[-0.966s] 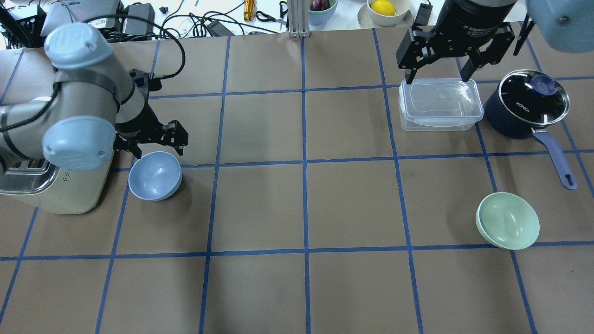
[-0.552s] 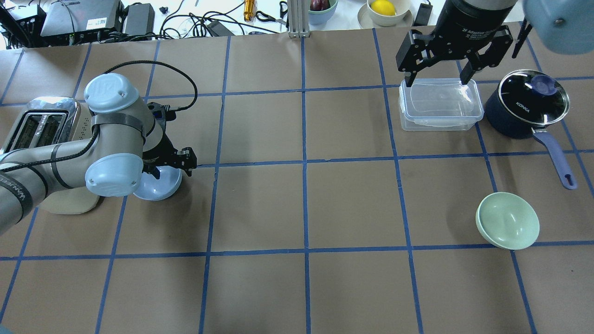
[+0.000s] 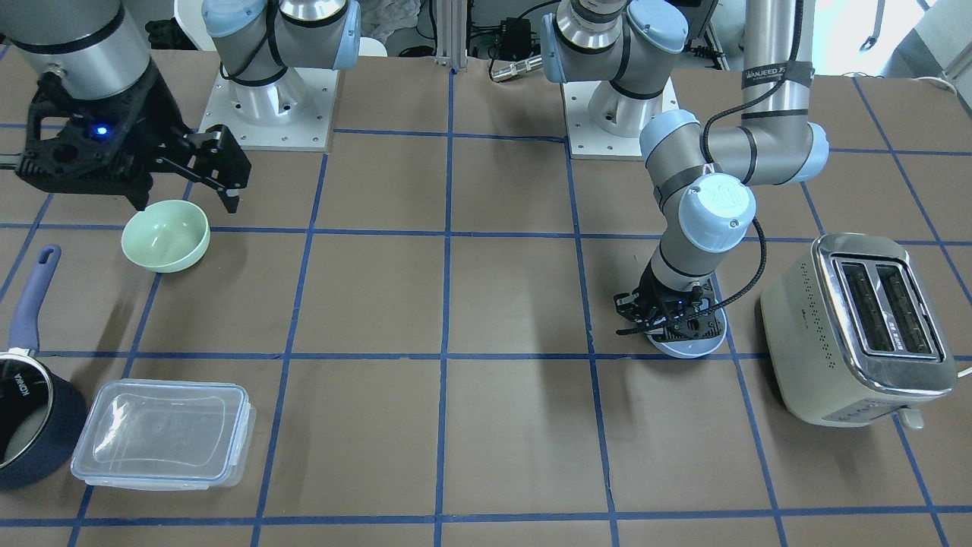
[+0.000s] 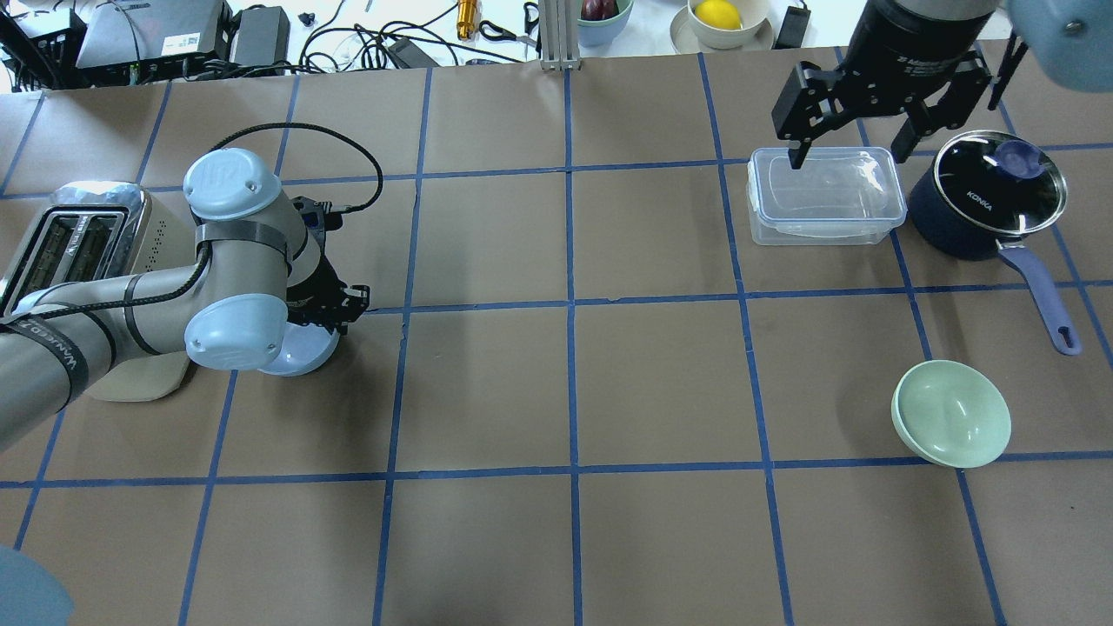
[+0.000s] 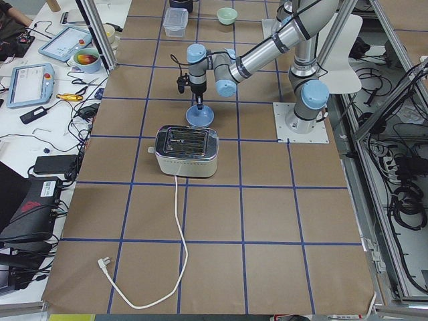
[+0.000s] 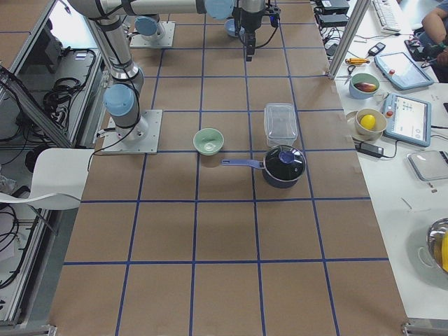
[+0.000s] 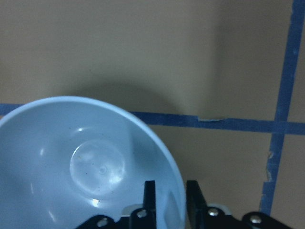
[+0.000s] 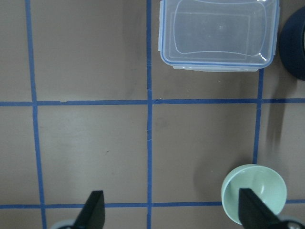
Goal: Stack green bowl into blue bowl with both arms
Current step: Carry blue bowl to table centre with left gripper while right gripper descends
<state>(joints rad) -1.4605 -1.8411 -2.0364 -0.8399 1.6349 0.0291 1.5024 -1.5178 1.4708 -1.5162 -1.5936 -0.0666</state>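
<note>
- Blue bowl (image 4: 306,355) rim between left pincer (image 7: 170,189) fingers; clamped or not, cannot tell.
- Green bowl (image 4: 950,413) well right, untouched; right pincer (image 4: 850,152) spread wide, empty.
- Stacking not yet done.

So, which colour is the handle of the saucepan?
Lavender-blue; the saucepan handle shows best in the overhead exterior view.

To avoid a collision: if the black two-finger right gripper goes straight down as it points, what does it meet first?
Probably the bare brown paper-covered table. The right gripper hangs high; the pale green round bowl lies near one finger, but depth is unclear.
</note>
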